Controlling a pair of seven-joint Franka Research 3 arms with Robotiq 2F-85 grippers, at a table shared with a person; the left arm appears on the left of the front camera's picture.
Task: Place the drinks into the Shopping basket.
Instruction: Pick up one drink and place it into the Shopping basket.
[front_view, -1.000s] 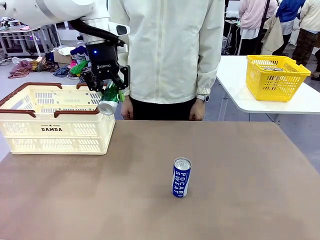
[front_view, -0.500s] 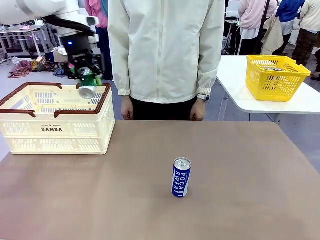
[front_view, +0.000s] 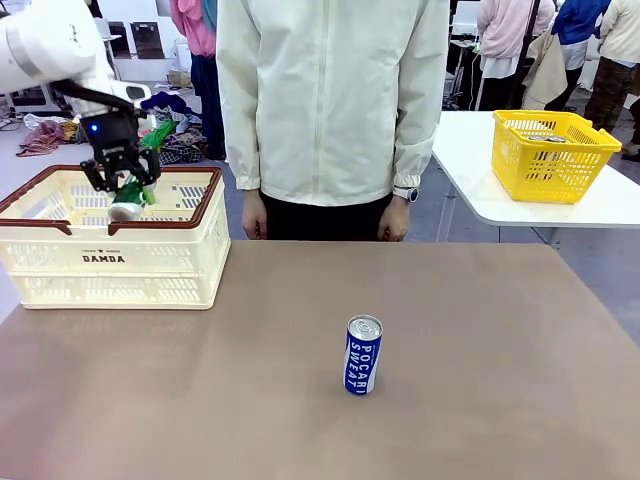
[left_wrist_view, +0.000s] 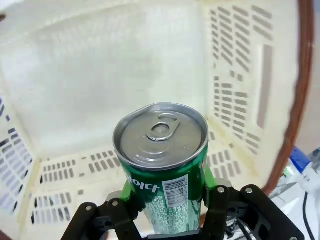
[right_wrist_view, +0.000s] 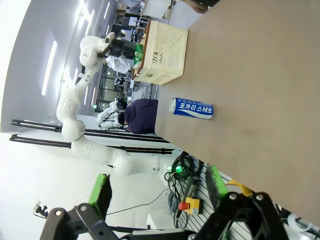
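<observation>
Basket (front_view: 110, 262) on table (front_view: 480, 400), far left. Left gripper (front_view: 122, 185) over basket's far half, clamped on held can (front_view: 130, 198). Held can tilted, at rim height, over basket's inside and above its floor. Pocari can (front_view: 363, 355) upright on table, just right of middle, well apart from basket. Person (front_view: 335, 100) behind table's far edge, centre. Side table (front_view: 470, 170) behind, far right; small basket (front_view: 550, 160) on it.

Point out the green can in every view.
Front view: green can, upper left, in the left gripper above the Shopping basket.
Left wrist view: lower centre, lid toward camera, basket floor behind.
Right wrist view: tiny, top, beside the basket's rim.
Shared landmark: the Shopping basket.
</observation>
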